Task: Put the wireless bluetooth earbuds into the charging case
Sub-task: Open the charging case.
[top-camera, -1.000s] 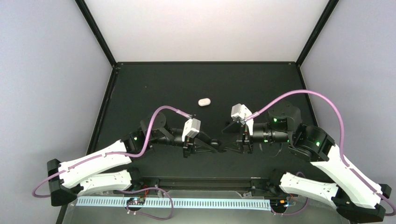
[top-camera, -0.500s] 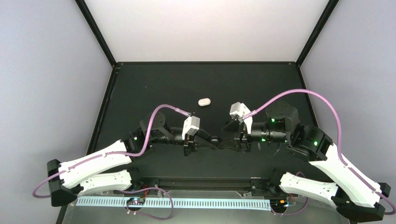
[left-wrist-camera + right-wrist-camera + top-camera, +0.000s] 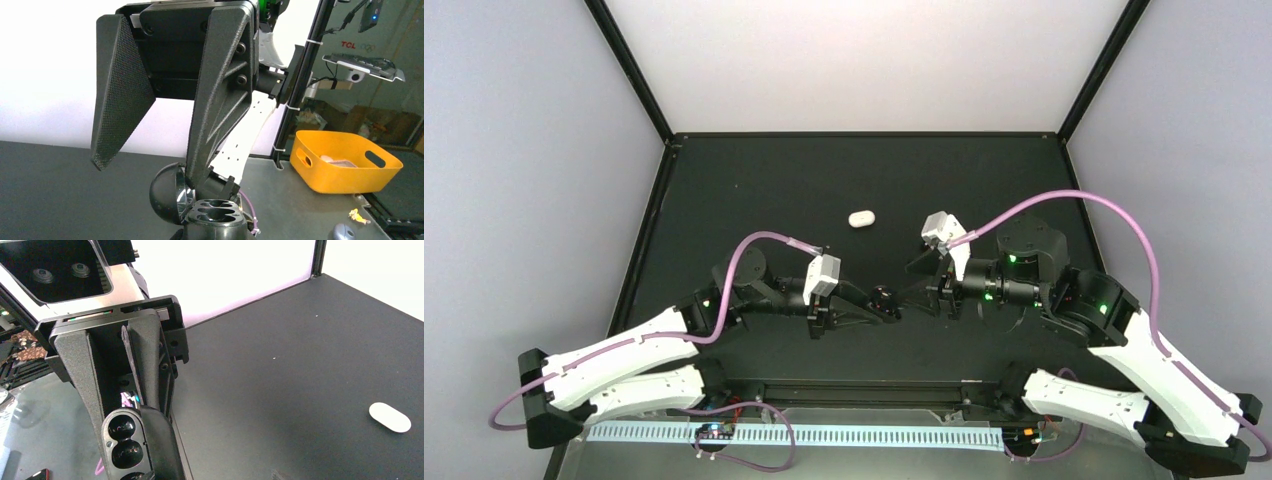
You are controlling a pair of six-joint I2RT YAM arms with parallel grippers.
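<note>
The black charging case is being pinched by the left tool and held clear of the counter, just below the centre of the overhead frame, where the two arms are meeting tip to tip. At the bottom centre of the left wrist view its lid is being shown swung open to the left, with three round wells turned upward. The wells are dark, and what is sitting in them cannot be told.

The right tool is being held spread above the case, filling the upper middle of the left wrist view. One textured finger is hanging apart at the left, while the tip of the other is being set right beside the lid's hinge; whether it is touching cannot be told. Nothing is being gripped between those fingers.

A white oval object is being seen lying on the counter above the tools in the overhead frame, well apart from them, and again at the lower right of the right wrist view.
</note>
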